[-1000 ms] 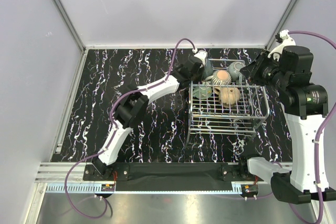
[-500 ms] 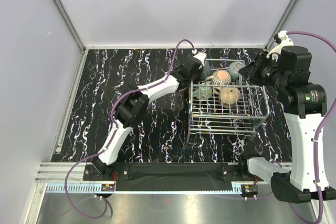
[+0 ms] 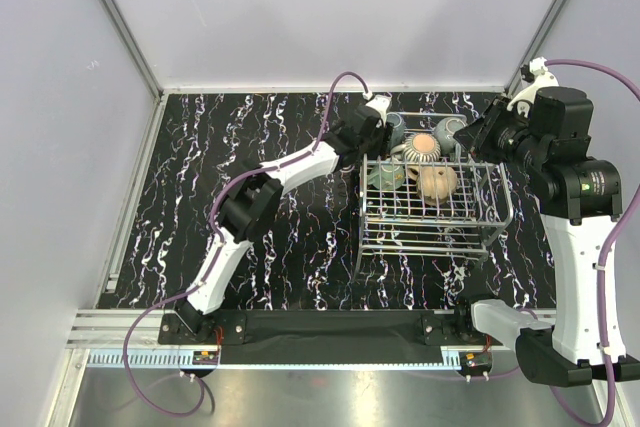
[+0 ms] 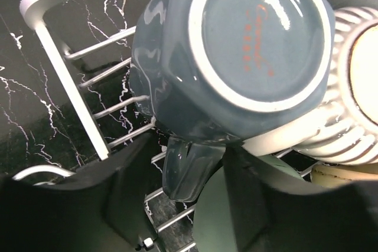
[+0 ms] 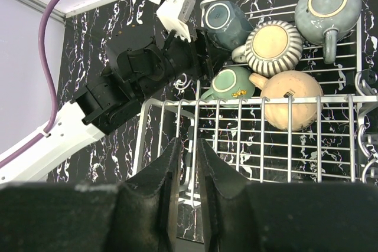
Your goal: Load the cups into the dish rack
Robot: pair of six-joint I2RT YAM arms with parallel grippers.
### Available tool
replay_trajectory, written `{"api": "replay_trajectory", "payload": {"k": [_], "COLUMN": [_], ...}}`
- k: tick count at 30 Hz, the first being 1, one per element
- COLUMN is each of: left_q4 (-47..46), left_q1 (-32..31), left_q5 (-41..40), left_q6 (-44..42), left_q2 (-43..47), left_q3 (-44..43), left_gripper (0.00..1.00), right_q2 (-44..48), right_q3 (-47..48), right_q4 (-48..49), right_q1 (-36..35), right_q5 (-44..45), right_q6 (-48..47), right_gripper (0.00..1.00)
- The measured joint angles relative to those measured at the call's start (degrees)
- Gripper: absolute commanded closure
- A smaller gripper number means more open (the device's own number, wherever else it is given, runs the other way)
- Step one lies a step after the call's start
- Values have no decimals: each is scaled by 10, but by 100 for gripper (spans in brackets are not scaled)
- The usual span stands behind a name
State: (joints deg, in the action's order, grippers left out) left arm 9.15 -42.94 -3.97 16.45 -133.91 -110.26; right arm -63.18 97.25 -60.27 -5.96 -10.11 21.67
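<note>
Black, white-veined counter [image 3: 280, 147] fills the floor of a pale-walled booth in the top view. The dish rack [image 3: 432, 247] stands right of centre, its long axis running away from my bases. All five cups crowd its far end, and the near half is bare wire. The dark teal cup [image 3: 393, 128] sits in the far-left corner, with the striped cup [image 3: 423, 146] and the grey-green cup [image 3: 450, 130] to its right. The teal-green cup [image 3: 387, 176] and the tan cup [image 3: 437, 181] sit just nearer. My left gripper [image 3: 378, 127] is at that corner, and wide counter lies to its left. My right gripper [image 3: 482, 137] hovers over the far-right rim.

From my left wrist, the dark teal cup turns its base to the camera and leans on the striped one. Its handle [image 4: 189, 169] points down between my parted, released jaws. The rack's white corner rail [image 4: 65, 87] runs close on the left.

From my right wrist, my fingers are narrowly parted and grasp nothing. The cups below are bottoms-up, and the grey-green cup's handle points toward the near end.
</note>
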Motion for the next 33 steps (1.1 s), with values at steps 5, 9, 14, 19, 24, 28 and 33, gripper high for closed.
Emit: {"api": "replay_trajectory", "payload": {"k": [5,9,14,19,24,28,33], "left_q4": [-10,-17,-19,-25,-26,-14,3], "left_q1": [-1,1,2,15,40,63,96], "left_q5": [5,7,8,5,-5,-16,-37], "left_q6": [2,1,-1,-5,-5,-1,21], "left_q2": [0,4,28,65,110,170,304], "left_q3": [0,1,14,41,84,137,232], "left_gripper": [31,27,26,26,26,25,23], "right_q2": [0,0,0,0,0,2,19], "right_q3": [0,2,6,6,6,4,-26], "right_q4": [0,-1,-5,-7,-10,-9,-5], "right_q1": [0,0,0,0,0,0,0], "right_q5": [0,0,0,0,0,0,-5], "right_q6": [0,0,0,0,0,0,0], "right_gripper": [76,75,74,74,73,71,61]}}
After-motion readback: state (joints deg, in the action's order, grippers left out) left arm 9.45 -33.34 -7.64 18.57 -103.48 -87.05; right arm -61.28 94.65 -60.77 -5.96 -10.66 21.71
